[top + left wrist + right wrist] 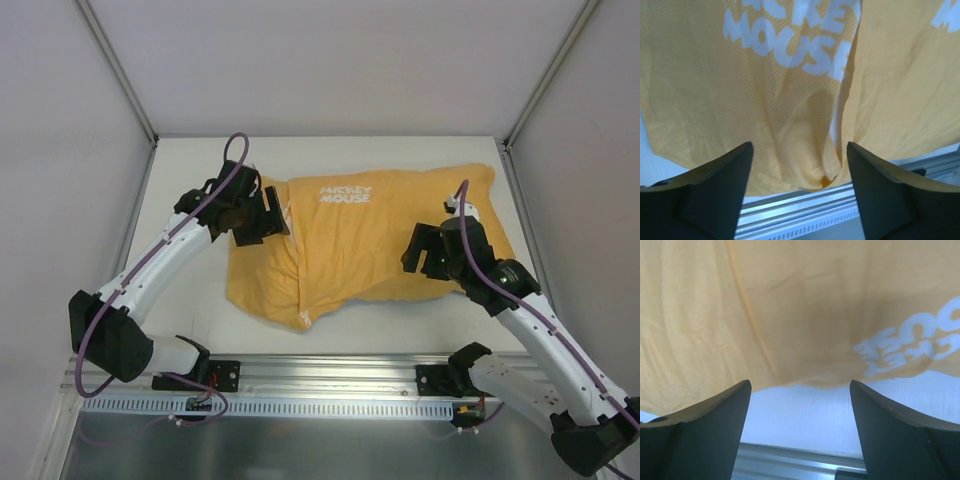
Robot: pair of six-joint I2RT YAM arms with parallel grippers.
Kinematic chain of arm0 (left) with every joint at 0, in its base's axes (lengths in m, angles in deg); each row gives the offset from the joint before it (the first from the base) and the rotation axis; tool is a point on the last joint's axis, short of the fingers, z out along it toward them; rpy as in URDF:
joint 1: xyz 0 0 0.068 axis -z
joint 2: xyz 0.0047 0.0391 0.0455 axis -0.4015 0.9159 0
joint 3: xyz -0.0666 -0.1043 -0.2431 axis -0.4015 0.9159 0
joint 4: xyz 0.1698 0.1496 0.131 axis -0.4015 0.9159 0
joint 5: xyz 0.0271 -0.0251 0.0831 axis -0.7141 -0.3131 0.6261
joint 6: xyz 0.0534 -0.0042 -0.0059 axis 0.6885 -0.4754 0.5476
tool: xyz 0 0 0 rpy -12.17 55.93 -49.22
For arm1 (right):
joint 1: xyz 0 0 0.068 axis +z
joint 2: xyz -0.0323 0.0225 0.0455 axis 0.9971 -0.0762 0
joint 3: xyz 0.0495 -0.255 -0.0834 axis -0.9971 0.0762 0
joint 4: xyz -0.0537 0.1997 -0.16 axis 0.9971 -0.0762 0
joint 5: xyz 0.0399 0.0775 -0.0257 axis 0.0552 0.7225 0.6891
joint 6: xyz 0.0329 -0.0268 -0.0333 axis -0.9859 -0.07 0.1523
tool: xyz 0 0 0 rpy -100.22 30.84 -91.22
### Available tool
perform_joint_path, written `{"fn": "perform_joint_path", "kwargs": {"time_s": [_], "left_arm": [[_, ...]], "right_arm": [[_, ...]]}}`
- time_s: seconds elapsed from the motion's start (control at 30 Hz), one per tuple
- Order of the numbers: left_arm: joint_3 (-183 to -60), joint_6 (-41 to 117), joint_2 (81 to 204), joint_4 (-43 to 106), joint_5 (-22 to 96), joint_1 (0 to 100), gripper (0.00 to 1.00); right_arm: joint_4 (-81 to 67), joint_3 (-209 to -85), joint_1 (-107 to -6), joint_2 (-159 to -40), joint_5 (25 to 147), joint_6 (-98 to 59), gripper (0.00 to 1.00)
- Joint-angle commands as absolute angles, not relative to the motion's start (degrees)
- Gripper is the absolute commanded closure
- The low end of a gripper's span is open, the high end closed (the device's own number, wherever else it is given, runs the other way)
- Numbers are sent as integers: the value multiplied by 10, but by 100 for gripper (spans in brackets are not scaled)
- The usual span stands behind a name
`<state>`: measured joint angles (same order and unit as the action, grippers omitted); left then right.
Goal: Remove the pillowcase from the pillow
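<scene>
Top view bright, light even and soft. Faint soft shadow under pillowcase (370, 240) near edge. Metal plate (300, 450) at bottom shines a little. Wrist views: cloth weave sharp in left, softer in right. White table (805, 415) looks bluish. Dark fingers (715, 195) up close, blurry.

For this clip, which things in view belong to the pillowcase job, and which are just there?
Job: pillowcase; pillow, mostly hidden, likely the white sliver at the opening; left gripper and right gripper, both open.
Just there: table; aluminium rail at the near edge.
</scene>
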<state>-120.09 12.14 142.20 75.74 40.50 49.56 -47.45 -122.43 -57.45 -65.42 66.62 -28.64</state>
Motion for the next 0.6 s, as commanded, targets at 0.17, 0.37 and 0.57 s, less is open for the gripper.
{"fn": "perform_joint_path", "kwargs": {"time_s": [0.17,0.37,0.57], "left_arm": [[-1164,80,1485,680,377,499,100],[-1097,67,1407,644,376,498,100],[-1026,38,1342,630,348,497,100]], "right_arm": [[-493,-1337,-415,-753,561,-313,14],[-537,-1475,-300,-894,473,-290,13],[-567,-1622,-239,-1072,461,-263,12]]}}
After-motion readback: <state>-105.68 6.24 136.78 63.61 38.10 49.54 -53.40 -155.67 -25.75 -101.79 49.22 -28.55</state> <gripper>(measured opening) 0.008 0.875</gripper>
